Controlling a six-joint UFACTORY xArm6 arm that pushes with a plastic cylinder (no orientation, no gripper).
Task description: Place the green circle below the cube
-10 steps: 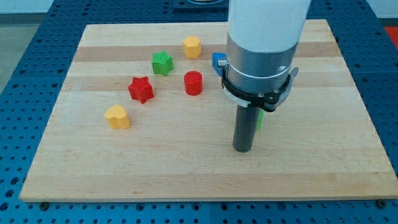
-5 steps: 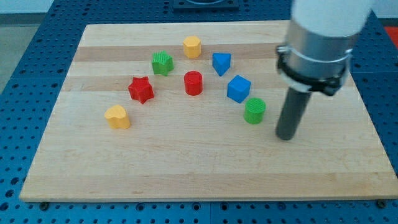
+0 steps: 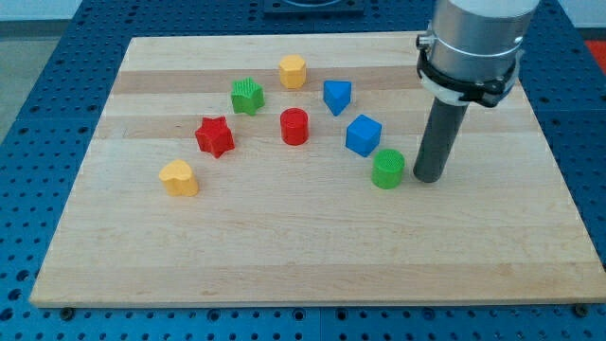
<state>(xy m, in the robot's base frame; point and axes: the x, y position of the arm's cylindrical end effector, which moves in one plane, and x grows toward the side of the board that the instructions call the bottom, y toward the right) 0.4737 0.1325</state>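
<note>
Surface: pale wooden board (image 3: 284, 256) on a blue perforated bench (image 3: 38, 142); eight small blocks sit on the board's upper half.
Arm end: no hand or jaws on this rig, so nothing to read as wide, narrow or holding — only a straight dark rod under a grey collar.
My tip: (image 3: 428, 178) on the board, just beside the green circle at its 3 o'clock; touching or a hair apart, cannot tell.
Green circle: (image 3: 387, 169) short green cylinder, upright, at about 5 o'clock of the blue cube and near it.
Blue cube: (image 3: 363, 134) sits corner-on; the green circle is lower than it in the view but offset to the view's right — judged not yet squarely below.
Other blocks: blue triangle (image 3: 336, 97) at 11 o'clock of the cube; red cylinder (image 3: 294, 126) at the cube's 9 o'clock; yellow hexagon (image 3: 292, 71) and green star (image 3: 247, 96) toward the view's top; red star (image 3: 215, 136) and yellow heart (image 3: 178, 177) toward the view's left.
Step in hand: judged a short nudge toward 9 o'clock, to bring the circle under the cube.
Risk 1: a push angled toward 10 o'clock could drive the circle into the cube and shift the reference block itself.
Risk 2: an off-centre contact — the round side may slip around the rod and roll off toward 6 o'clock.
Risk 3: too long a stroke would carry the circle past the cube, to its 7 o'clock.
</note>
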